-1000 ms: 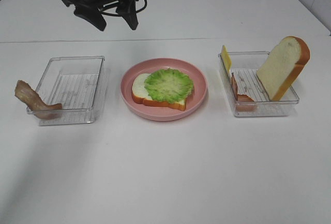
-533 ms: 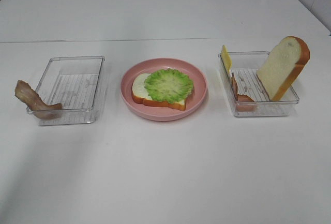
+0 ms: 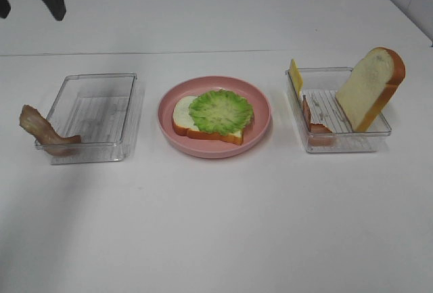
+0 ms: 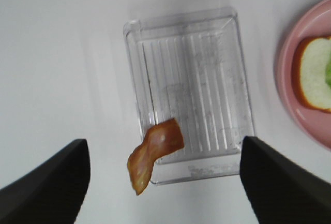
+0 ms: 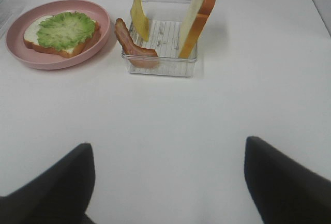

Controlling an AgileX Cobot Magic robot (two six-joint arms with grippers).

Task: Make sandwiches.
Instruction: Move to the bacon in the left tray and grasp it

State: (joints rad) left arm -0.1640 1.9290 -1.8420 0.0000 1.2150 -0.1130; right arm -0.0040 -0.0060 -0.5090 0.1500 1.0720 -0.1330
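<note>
Bacon (image 4: 155, 154) on tray (image 4: 181, 18) rim, left claw (image 4: 164, 143) apart

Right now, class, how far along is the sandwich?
Done: bread slice with lettuce leaf on the pink plate. In hand: nothing; left hand and right hand are open. Left: bacon strip over the rim of the left tray, plus cheese square, second bacon strip and leaning bread slice in the right tray.

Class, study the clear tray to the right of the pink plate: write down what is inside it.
A bread slice standing on edge, an upright yellow cheese square and a bacon strip against one wall. The tray floor beside the bread is bare.
</note>
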